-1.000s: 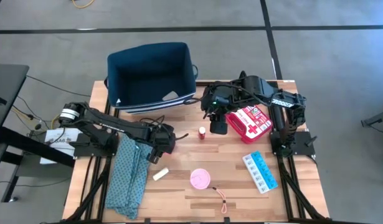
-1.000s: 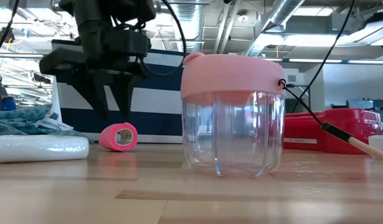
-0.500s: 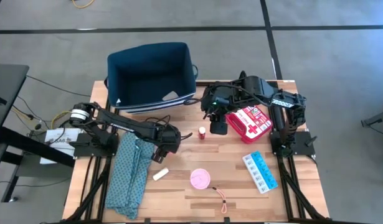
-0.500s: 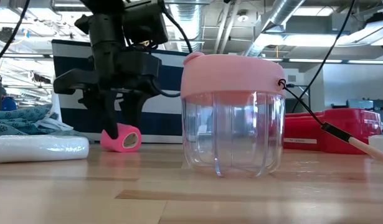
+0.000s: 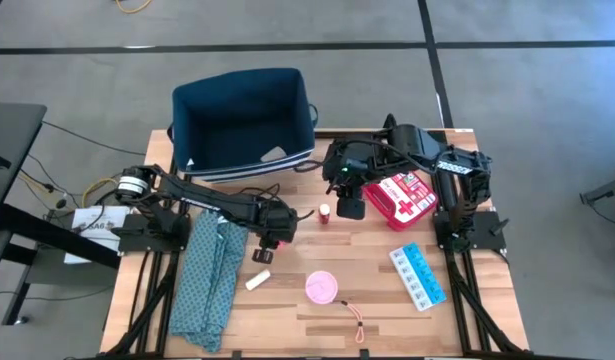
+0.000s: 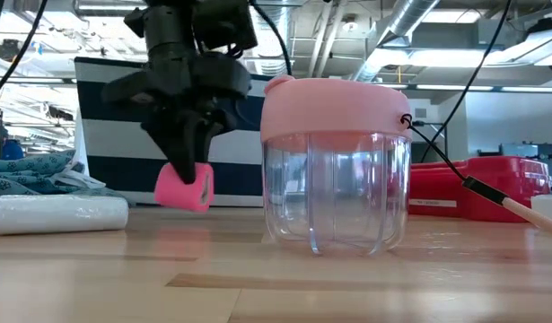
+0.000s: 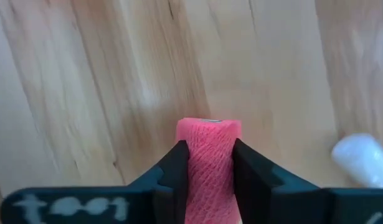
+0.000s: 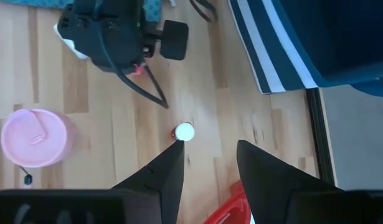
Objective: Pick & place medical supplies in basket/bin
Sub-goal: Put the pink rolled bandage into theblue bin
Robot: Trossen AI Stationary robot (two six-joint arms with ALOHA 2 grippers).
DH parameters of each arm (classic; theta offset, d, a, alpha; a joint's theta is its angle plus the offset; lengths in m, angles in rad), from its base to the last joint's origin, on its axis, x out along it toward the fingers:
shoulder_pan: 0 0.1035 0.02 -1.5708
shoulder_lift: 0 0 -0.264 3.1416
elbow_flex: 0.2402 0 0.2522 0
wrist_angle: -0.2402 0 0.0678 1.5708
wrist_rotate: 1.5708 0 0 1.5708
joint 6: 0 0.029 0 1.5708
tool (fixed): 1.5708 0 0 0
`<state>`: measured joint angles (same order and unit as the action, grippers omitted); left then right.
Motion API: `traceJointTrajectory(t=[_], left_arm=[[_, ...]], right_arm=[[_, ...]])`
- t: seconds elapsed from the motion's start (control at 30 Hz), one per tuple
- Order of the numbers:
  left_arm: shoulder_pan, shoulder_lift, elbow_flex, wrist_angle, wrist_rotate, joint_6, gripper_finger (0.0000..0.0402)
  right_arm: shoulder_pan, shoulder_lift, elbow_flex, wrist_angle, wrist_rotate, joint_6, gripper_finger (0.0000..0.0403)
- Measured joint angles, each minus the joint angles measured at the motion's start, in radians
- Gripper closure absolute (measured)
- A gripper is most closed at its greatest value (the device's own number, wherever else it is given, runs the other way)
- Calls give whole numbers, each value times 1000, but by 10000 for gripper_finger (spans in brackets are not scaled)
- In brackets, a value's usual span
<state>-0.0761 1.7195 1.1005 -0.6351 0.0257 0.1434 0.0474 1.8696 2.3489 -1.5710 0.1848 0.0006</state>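
L gripper (image 7: 210,163), centre-left of the table in the high view: fingers closed narrow on the pink roll (image 7: 209,168), one finger pressed to each side. In the low view the roll (image 6: 185,186) hangs tilted in the fingers, its lower edge just above or barely at the wood; can't tell if it touches.

R gripper (image 8: 208,163), upper right of the table in the high view: fingers part open, nothing between them, above the wood near the white-capped red vial (image 8: 184,132) and just beside the red first-aid case (image 5: 405,196).

Containers: navy bin (image 5: 244,122) at top centre of the table w/ white stripes on its near wall; one small white piece (image 5: 275,154) lies in its lower-right corner, rest of the floor bare. Clear cup w/ pink lid (image 6: 335,164), low centre of the high view, looks to hold nothing; a cord trails off the lid.

Counts: 1 pink roll, 1 vial, 1 first-aid case, 1 blue pill organizer (image 5: 417,276) at lower right, 1 white gauze roll (image 5: 257,281) lying just left of the cup, 1 teal cloth (image 5: 209,282) at lower left.
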Motion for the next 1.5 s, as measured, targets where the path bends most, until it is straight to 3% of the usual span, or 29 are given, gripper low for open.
traceJointTrajectory(t=[0.2,0.3,0.43,0.63,0.73,0.8,0.9,1.13,1.3,1.5], left_arm=[[-45,0,76,-40,-19,-76,325],[-78,-1,176,-112,-111,-56,325],[-123,-2,347,-234,-374,-3,325],[-149,-5,607,-439,-933,62,321],[-102,-5,703,-492,-1097,69,320],[-45,-6,748,-509,-1103,40,320],[79,-6,777,-533,-1033,-30,320],[452,3,694,-511,-648,-123,319],[613,3,571,-448,-427,-153,298],[690,3,483,-440,-427,-144,230]], right_arm=[[33,-20,1,0,0,-1,264],[47,-34,0,0,0,0,267],[56,-68,0,0,2,28,270],[61,-114,0,0,3,102,270],[64,-132,0,0,4,105,271],[64,-135,0,0,4,106,271],[64,-134,0,0,4,106,271],[64,-119,-11,0,4,128,273],[64,-116,-16,0,3,145,273],[63,-113,-17,0,3,97,273]])
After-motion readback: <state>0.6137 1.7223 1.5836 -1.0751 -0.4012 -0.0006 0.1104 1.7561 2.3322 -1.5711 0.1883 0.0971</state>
